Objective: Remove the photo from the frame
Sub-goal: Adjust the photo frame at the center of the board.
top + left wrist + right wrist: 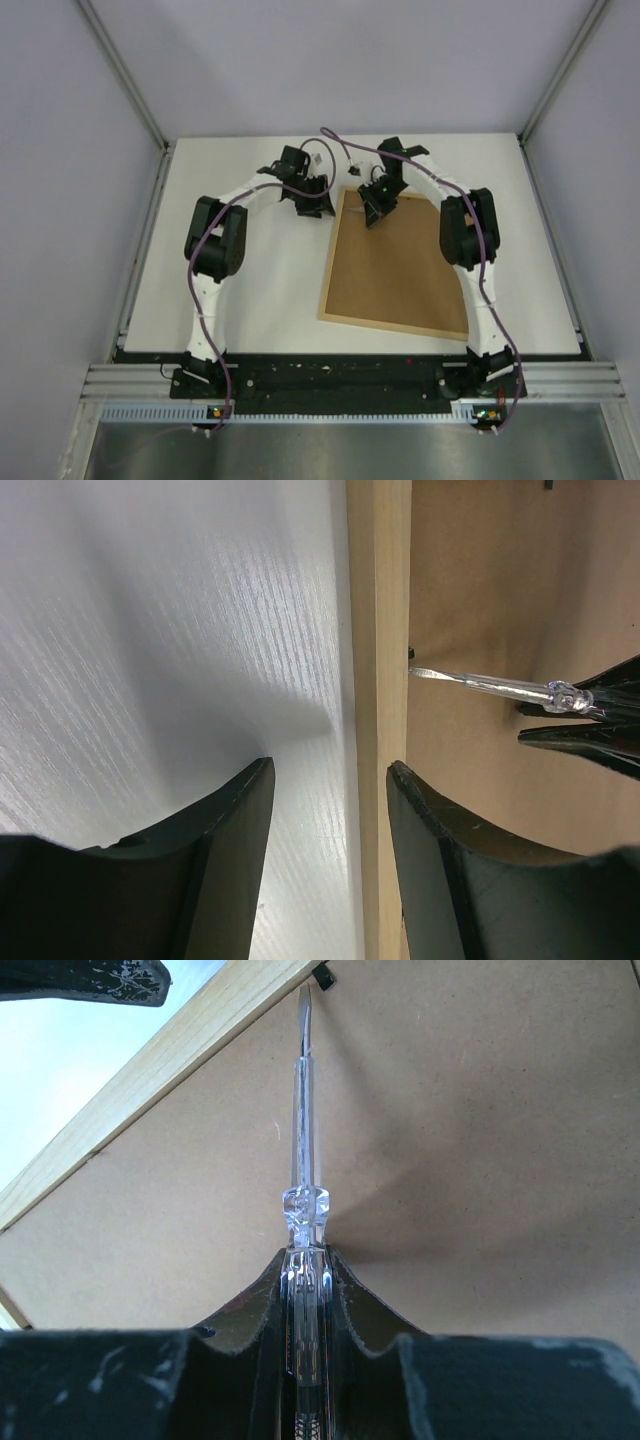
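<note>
top external view: frame (400, 270) is seen lying flat on the white worktop (260, 290), right of centre and turned slightly askew, with its brown back (410, 250) facing up inside a light wooden rail (331, 262). the left end effector (312, 200) is placed just beside the frame's far left corner. the right end effector (375, 212) is lowered over the far end of the brown back, near that same corner. from this height, the spread of either pair of jaws cannot be told.

left wrist view: the left end effector (330, 770) is shown with its fingers (215, 870) apart and nothing clamped between them. the left finger is held over bare worktop, while the right one is seen over the wooden rail. a clear-handled screwdriver (490, 683) is brought in from the right, its flat tip placed at the inner edge of the rail.

right wrist view: the right end effector (303, 1255) is closed firmly on the handle of the screwdriver. the shaft is pointed across the brown back toward the rail, and the tip is placed just beside a small black clip (322, 974) at the rail's inner edge. whether tip and clip are touching cannot be told.
</note>
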`<action>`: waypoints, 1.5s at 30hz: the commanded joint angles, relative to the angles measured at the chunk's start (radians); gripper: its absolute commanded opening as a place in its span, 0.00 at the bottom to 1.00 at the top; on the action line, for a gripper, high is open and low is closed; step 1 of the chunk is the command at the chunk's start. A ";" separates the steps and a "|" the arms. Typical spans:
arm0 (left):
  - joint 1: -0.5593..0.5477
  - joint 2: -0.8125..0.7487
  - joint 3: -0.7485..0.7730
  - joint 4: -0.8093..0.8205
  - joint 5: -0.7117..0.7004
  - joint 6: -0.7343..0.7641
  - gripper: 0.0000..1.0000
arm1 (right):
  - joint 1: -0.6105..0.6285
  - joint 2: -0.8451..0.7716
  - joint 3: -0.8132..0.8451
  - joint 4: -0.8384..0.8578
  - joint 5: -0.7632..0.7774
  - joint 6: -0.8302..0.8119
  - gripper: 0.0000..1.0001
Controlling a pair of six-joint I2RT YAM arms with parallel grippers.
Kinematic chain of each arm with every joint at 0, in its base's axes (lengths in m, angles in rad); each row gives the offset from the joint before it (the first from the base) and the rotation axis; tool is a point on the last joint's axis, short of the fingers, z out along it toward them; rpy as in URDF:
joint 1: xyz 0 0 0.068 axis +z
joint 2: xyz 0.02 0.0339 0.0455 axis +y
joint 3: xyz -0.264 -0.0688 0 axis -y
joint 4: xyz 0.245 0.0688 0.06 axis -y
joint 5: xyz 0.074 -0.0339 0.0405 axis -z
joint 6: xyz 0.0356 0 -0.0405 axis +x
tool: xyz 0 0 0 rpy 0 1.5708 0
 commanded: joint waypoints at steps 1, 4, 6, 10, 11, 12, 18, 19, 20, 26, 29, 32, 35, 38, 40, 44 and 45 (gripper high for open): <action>0.002 0.020 0.033 0.035 0.027 -0.016 0.54 | 0.002 0.029 0.052 -0.015 -0.016 0.009 0.00; 0.003 0.036 0.049 0.029 0.033 -0.019 0.54 | 0.000 0.024 0.048 -0.021 -0.005 0.002 0.00; 0.003 0.042 0.062 0.025 0.033 -0.019 0.54 | 0.000 0.006 0.032 -0.019 -0.005 -0.005 0.00; 0.000 0.057 0.080 0.016 0.030 -0.019 0.54 | 0.000 -0.033 0.003 -0.019 -0.002 -0.016 0.00; 0.000 0.059 0.083 0.014 0.027 -0.019 0.54 | 0.002 -0.042 -0.003 -0.019 0.004 -0.018 0.00; 0.000 0.063 0.085 0.012 0.024 -0.018 0.54 | 0.002 -0.049 -0.009 -0.021 0.012 -0.019 0.00; -0.009 0.071 0.097 0.000 0.010 -0.009 0.54 | 0.000 -0.105 -0.038 -0.018 0.024 -0.028 0.00; -0.014 0.073 0.102 -0.001 0.007 -0.007 0.54 | 0.000 -0.111 -0.040 -0.019 0.029 -0.028 0.00; -0.015 0.077 0.109 -0.006 0.006 -0.004 0.54 | 0.002 -0.114 -0.043 -0.018 0.034 -0.030 0.00; -0.030 0.089 0.131 -0.017 0.001 -0.003 0.54 | 0.000 -0.079 -0.025 -0.018 0.086 -0.039 0.00; -0.035 0.094 0.135 -0.020 0.003 -0.004 0.54 | 0.005 -0.054 0.003 -0.015 0.101 -0.047 0.00; -0.037 0.099 0.137 -0.021 0.003 -0.003 0.52 | 0.014 -0.037 0.032 -0.015 0.116 -0.053 0.00; -0.037 0.099 0.140 -0.023 0.004 -0.001 0.50 | 0.028 -0.022 0.048 -0.016 0.123 -0.056 0.00; -0.037 0.099 0.139 -0.024 0.006 -0.001 0.47 | 0.035 -0.016 0.057 -0.016 0.106 -0.053 0.00; -0.037 0.102 0.142 -0.023 0.007 -0.001 0.46 | 0.037 -0.007 0.066 -0.018 0.092 -0.044 0.00; -0.037 0.099 0.142 -0.024 0.007 0.000 0.44 | 0.037 -0.003 0.058 -0.021 0.080 -0.041 0.00; -0.037 0.097 0.142 -0.024 0.007 0.002 0.44 | 0.038 -0.005 0.052 -0.022 0.084 -0.041 0.00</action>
